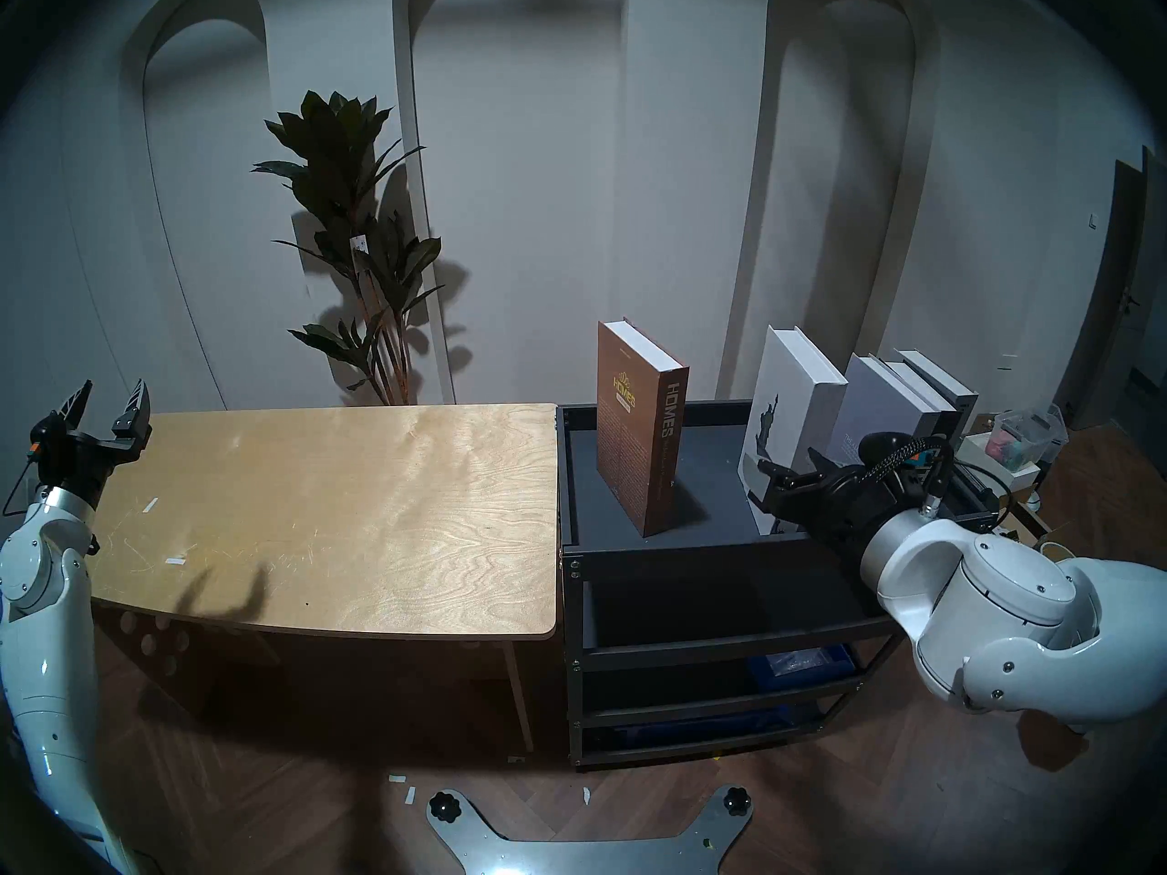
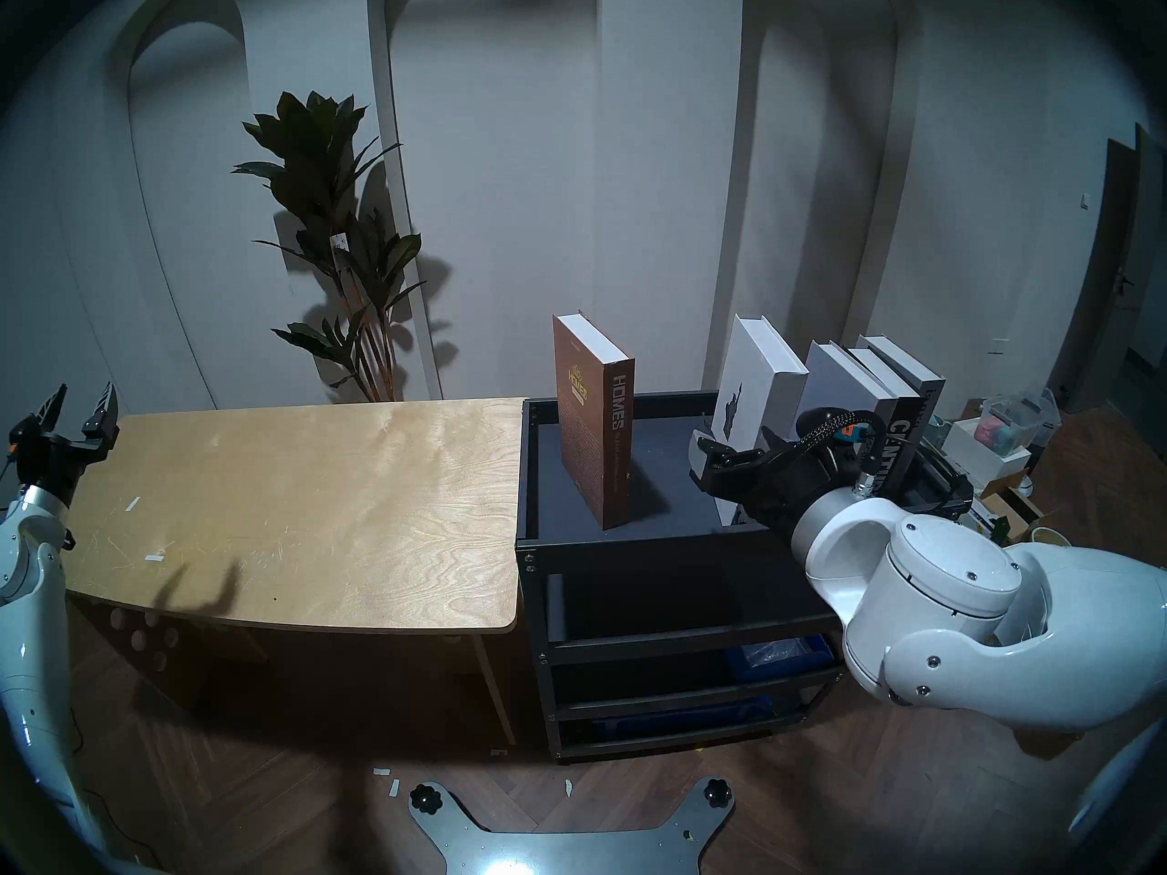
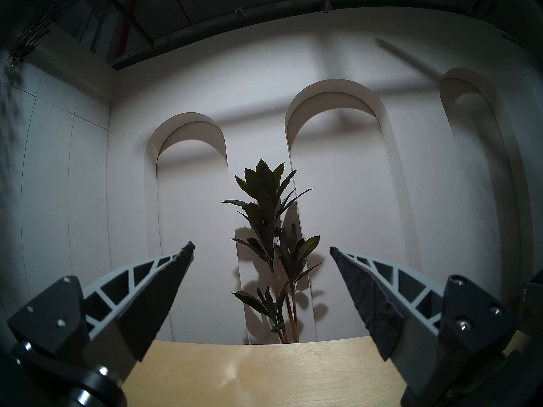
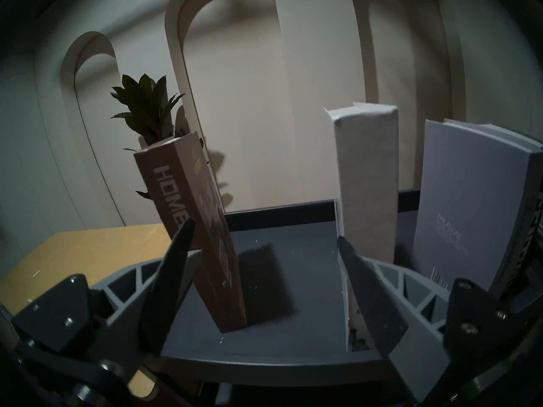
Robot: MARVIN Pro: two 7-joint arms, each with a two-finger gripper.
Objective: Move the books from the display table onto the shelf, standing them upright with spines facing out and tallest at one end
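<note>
Brown "HOMES" book (image 4: 191, 221) stands untouched; both arms' jaws gape wide, holding nothing.

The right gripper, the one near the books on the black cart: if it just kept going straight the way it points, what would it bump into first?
Probably nothing at once. The right gripper points into the bare gap between the brown HOMES book and the white book; beyond lies the cart's back rim. Its open fingers might graze either book; depth is unclear.

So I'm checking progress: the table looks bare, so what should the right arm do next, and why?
Probably close the open right gripper on the brown HOMES book and slide it against the white book. HOMES stands alone, apart from the row on the black cart.
</note>
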